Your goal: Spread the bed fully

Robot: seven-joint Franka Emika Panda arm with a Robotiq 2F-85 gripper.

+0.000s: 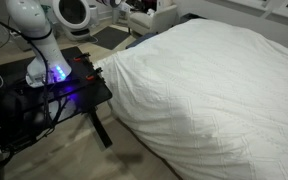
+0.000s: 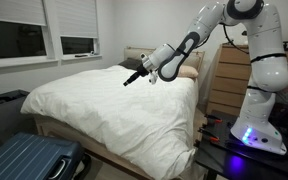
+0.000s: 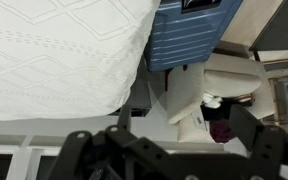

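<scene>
The bed (image 2: 109, 105) fills the middle of both exterior views, covered by a white, wrinkly quilted duvet (image 1: 214, 85) that hangs over its sides. My gripper (image 2: 132, 78) hovers open above the duvet over the foot half of the bed, with nothing between its fingers. In the wrist view the open gripper (image 3: 184, 123) looks past the duvet's edge (image 3: 54, 55) at the floor beside the bed. In the exterior view beside the robot base the gripper is out of view.
A blue suitcase (image 2: 29, 160) stands at the foot of the bed and also shows as the blue suitcase (image 3: 189, 35) in the wrist view. The black robot table (image 1: 59, 95) abuts the bed. A wooden dresser (image 2: 224, 80) stands behind the arm.
</scene>
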